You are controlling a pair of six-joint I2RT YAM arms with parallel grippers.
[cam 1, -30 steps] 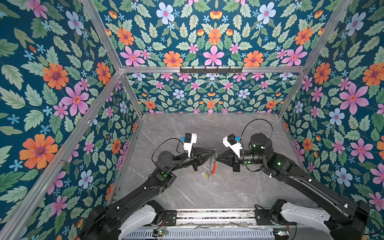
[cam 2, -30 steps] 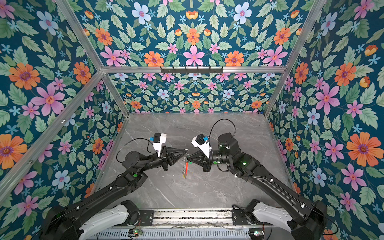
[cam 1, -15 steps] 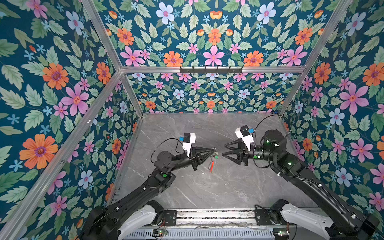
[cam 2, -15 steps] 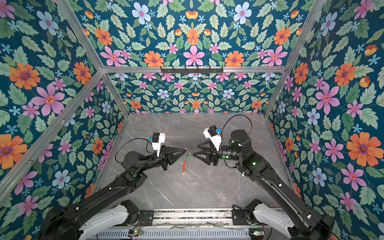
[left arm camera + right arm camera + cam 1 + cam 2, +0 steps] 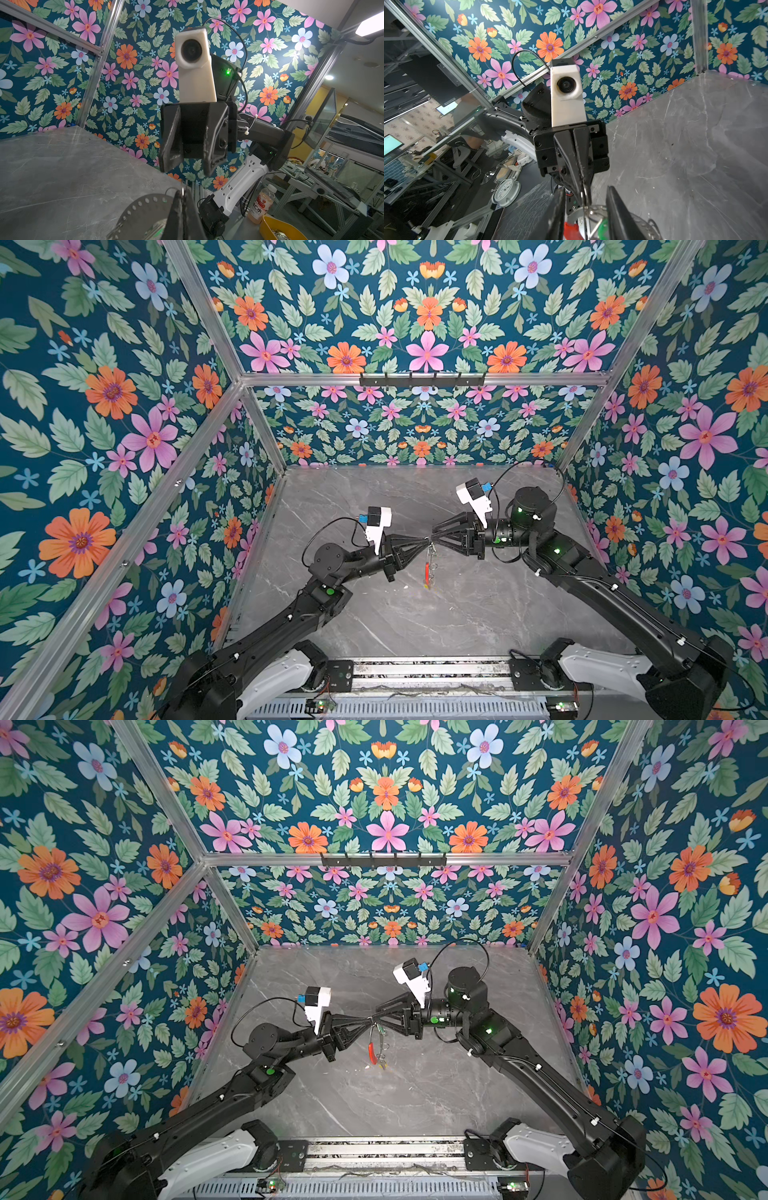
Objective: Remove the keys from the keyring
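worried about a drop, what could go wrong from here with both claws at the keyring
1. The left claw pinches only the top edge of the keyring, which hangs above the table; a tug could pull it free.
2. The right claw is open, almost tip to tip with the left; they may collide.
3. Its jaws straddle ring and green-tagged key; it may grab the ring instead.

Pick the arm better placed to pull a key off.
Right: the right gripper is open beside the green-tagged key; the left gripper is shut, holding the keyring up.
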